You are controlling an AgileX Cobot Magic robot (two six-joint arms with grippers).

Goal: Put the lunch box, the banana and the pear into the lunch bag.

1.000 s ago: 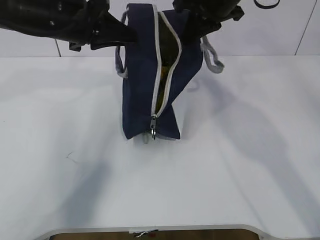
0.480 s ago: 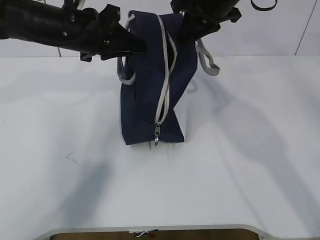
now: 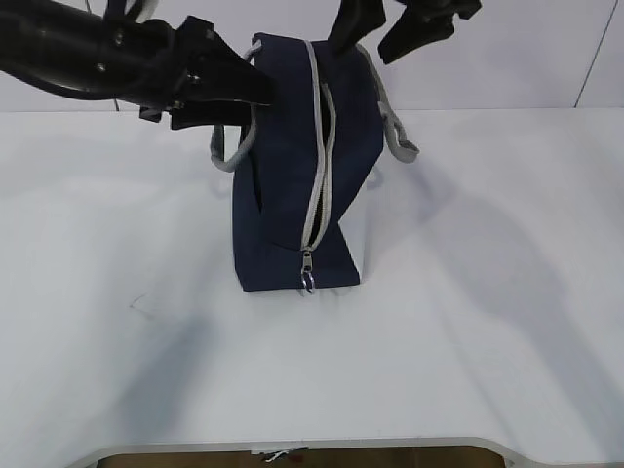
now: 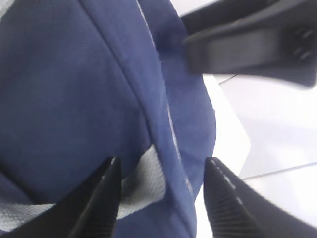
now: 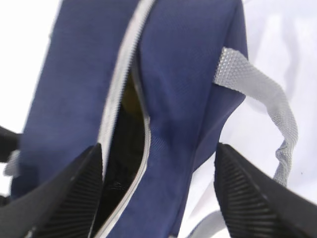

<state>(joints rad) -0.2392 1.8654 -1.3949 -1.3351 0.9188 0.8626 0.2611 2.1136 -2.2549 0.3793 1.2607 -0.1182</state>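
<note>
lunch bag (image 3: 292,166) upright, zipper gaping | both hands apparently open beside it

The lunch bag (image 3: 292,166) stands upright on the white table (image 3: 468,322), between the two grippers. The left gripper (image 3: 255,93) presses against its upper side, fingers parted, with navy fabric and a grey webbing handle (image 4: 143,183) filling the gap between them. The right gripper (image 3: 375,34) hangs spread above the bag's top; directly under it the zipper slit (image 5: 126,148) gapes wide. Beside its right finger loops the other handle (image 5: 267,99). Beyond both grippers, bare table lies on every side.
</note>
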